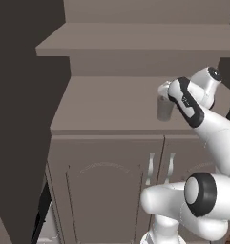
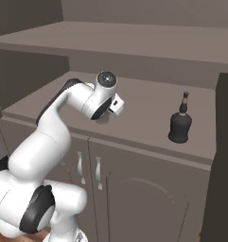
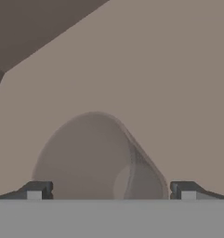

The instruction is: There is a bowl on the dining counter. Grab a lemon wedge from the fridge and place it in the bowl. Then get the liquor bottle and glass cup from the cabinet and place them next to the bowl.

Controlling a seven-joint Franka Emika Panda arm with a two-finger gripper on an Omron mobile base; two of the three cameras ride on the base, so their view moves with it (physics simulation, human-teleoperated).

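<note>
A clear glass cup (image 1: 164, 109) stands upright on the open shelf of the taupe cabinet (image 1: 102, 107). My gripper (image 3: 111, 193) hangs just above it, open, and the glass cup (image 3: 97, 158) sits between the two fingertips (image 3: 36, 190) without being clamped. To the right on the same shelf stands the dark liquor bottle (image 2: 180, 124), upright and well apart from my hand (image 2: 106, 97). The bowl, lemon wedge, fridge and dining counter are out of view.
An upper shelf (image 1: 135, 38) overhangs the working shelf and limits headroom. Below are shut arch-panelled doors with slim silver handles (image 1: 151, 167). A dark side wall (image 2: 224, 156) closes in the shelf on the right. Bare shelf surface lies left of the cup.
</note>
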